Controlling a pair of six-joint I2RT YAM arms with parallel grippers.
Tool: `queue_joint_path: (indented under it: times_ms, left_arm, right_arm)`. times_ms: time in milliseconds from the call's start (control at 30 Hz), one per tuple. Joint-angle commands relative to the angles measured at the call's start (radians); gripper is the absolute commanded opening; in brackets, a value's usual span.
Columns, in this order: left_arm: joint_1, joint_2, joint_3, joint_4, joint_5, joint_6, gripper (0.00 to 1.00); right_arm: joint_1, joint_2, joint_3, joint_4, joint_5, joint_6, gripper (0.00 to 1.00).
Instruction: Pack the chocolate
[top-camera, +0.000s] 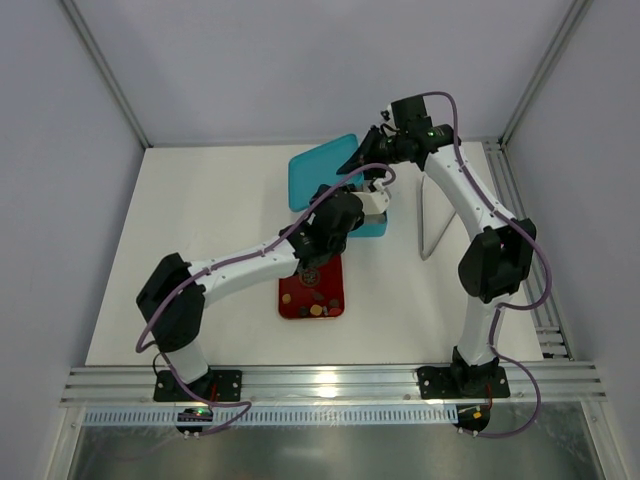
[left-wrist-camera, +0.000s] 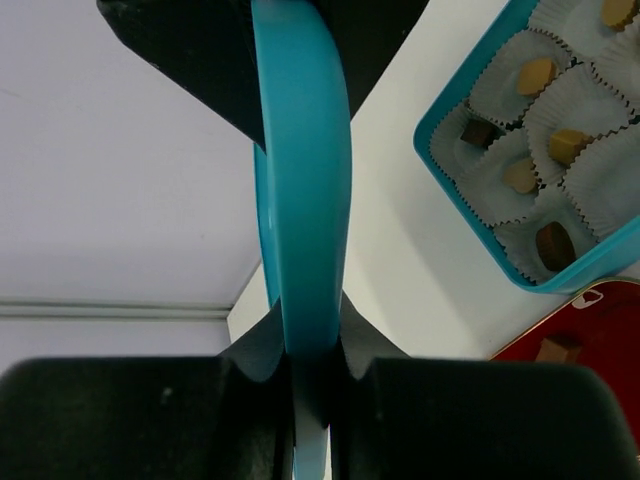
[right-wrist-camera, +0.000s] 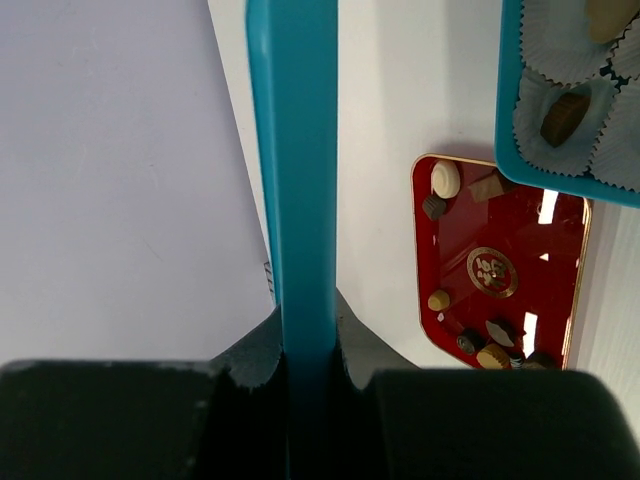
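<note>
on the red tray (right-wrist-camera: 470, 225) lay loose pieces of the chocolate (right-wrist-camera: 446, 180); more sat in paper cups (left-wrist-camera: 600, 190) inside the teal box (left-wrist-camera: 575, 272) just beside the tray. beyond the tray, the left gripper (left-wrist-camera: 310, 365) and right gripper (right-wrist-camera: 308, 350) each had jaws clamped on the rim of the teal lid (left-wrist-camera: 310, 200).

A: Legend, item 1. Which words, numbers or brand names can be read?

B: None. The only sign is a round gold emblem (right-wrist-camera: 492, 272) printed on the floor of the red tray (right-wrist-camera: 560, 330), shown in the right wrist view.

A: Can its characters be made out?

B: No. They are too small and blurred.
</note>
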Motion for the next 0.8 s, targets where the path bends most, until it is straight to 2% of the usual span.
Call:
queue_joint_path:
  times_ms: [0, 67, 233, 267, 300, 400, 500, 600, 767]
  left_arm:
    - [0.02, -0.005, 0.044, 0.062, -0.014, -0.025, 0.0]
    - [0.022, -0.008, 0.054, 0.056, 0.001, -0.037, 0.0]
    - [0.023, -0.027, 0.082, 0.029, 0.035, -0.063, 0.0]
    - [0.023, -0.028, 0.087, 0.022, 0.047, -0.067, 0.0]
    - [0.023, -0.03, 0.09, 0.01, 0.052, -0.071, 0.0]
    - [0.025, -0.037, 0.108, -0.03, 0.075, -0.094, 0.0]
    - [0.028, -0.05, 0.128, -0.08, 0.11, -0.146, 0.0]
    - [0.043, -0.057, 0.142, -0.142, 0.153, -0.212, 0.0]
    - [0.087, -0.062, 0.202, -0.266, 0.253, -0.339, 0.0]
  right_arm:
    - [0.005, -0.071, -0.004, 0.009, -0.049, -0.003, 0.04]
    - [0.005, -0.074, -0.01, 0.022, -0.053, -0.001, 0.05]
    - [0.005, -0.092, -0.027, 0.054, -0.036, 0.002, 0.25]
    - [0.005, -0.095, -0.031, 0.06, -0.033, 0.003, 0.29]
    - [0.005, -0.103, -0.036, 0.081, -0.027, 0.008, 0.39]
    - [0.003, -0.115, -0.045, 0.109, -0.013, 0.017, 0.58]
    - [-0.012, -0.135, -0.041, 0.127, 0.016, 0.02, 0.72]
    - [-0.039, -0.169, -0.057, 0.173, 0.045, 0.025, 0.8]
    - [-0.099, -0.299, -0.154, 0.307, 0.085, 0.075, 0.85]
